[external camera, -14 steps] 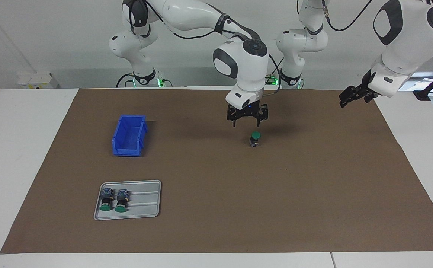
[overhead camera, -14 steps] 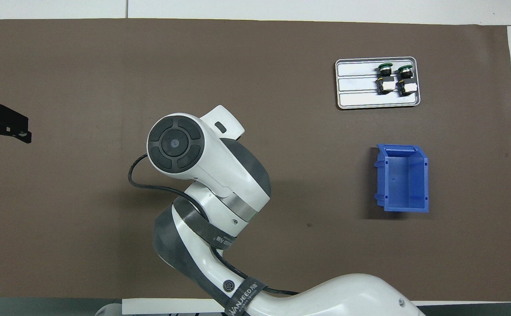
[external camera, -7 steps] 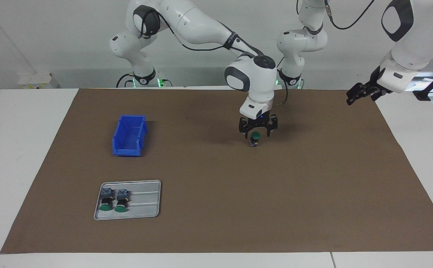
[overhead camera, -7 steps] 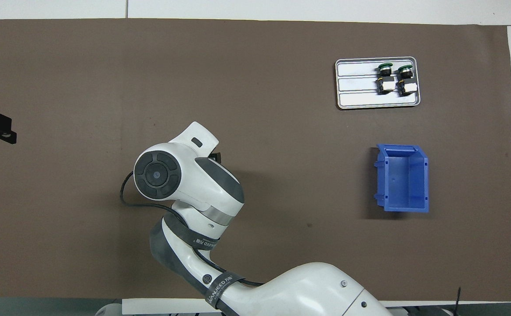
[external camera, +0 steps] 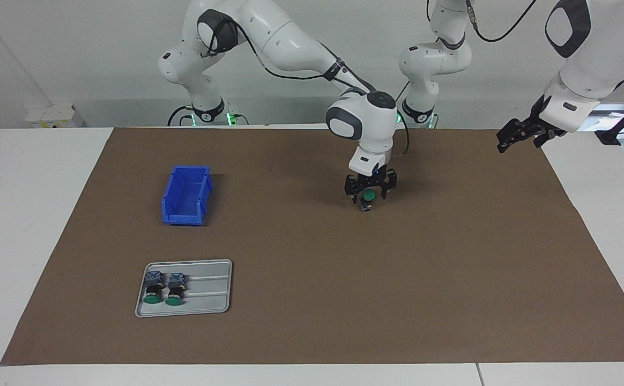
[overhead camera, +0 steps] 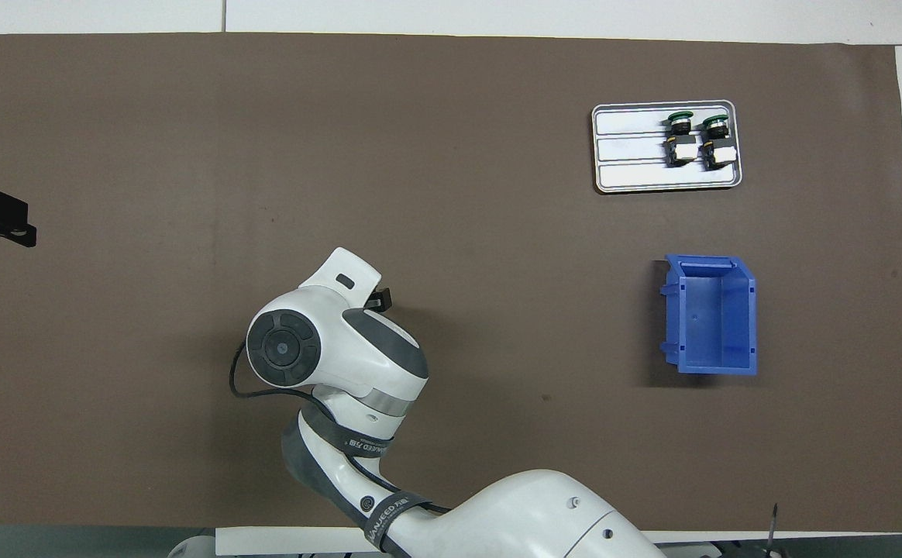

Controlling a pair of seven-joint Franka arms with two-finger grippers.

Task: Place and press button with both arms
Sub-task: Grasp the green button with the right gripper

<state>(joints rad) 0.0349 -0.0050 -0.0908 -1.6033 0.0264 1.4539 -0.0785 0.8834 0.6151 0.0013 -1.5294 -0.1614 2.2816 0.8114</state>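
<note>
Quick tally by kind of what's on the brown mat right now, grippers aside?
Green-capped buttons: 3 — one standing under the right gripper, button, and two lying in the tray
Grey tray: 1
Blue bin: 1
Total: 5

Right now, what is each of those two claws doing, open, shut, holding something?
Right gripper: open, lowered around the upright button on the mat, not visibly gripping it.
Left gripper: open, empty, waiting in the air at its own end.

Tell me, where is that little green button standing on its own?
In the facing view, the button stands upright on the brown mat near the middle, directly under the right gripper, whose open fingers straddle it.
</note>
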